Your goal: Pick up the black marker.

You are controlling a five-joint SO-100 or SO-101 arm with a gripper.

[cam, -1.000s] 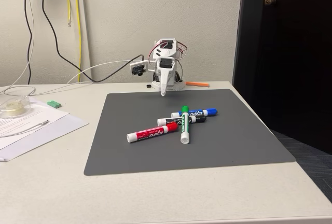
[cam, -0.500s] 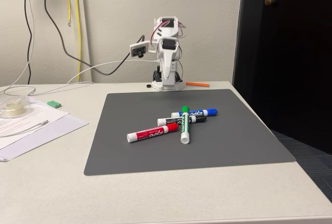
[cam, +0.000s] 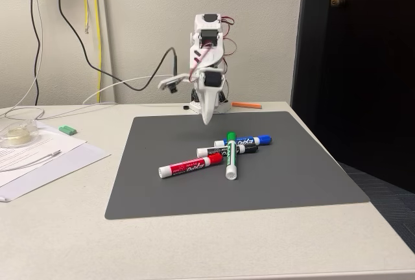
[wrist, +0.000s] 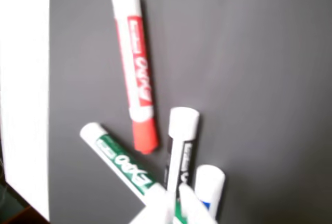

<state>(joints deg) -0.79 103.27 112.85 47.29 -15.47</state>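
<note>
The black marker point(cam: 228, 151) lies flat on the grey mat point(cam: 292, 176), near the mat's middle, with the green marker point(cam: 231, 157) crossing over it. In the wrist view the black marker point(wrist: 180, 151) shows its white end toward the top of the picture, between the green marker point(wrist: 116, 160) and the blue marker point(wrist: 209, 187). The blue marker point(cam: 249, 141) sits just behind it in the fixed view, and the red marker point(cam: 189, 166) lies in front and to the left, its cap close to the black marker's end.

The tool point(cam: 207, 118) hangs point-down above the far part of the mat, apart from all the markers, with the arm reared up tall over its base point(cam: 209, 106) at the desk's back edge. Its fingers seem drawn together into one narrow tip in the fixed view, holding nothing; in the wrist view the tool point(wrist: 174, 208) shows white tips meeting at the bottom edge.

The mat has bare room on all sides of the marker cluster. The desk point(cam: 194, 247) carries papers point(cam: 39, 153) at the left and an orange strip point(cam: 246, 105) by the base. The desk's right edge drops off beside a dark door point(cam: 356, 59).
</note>
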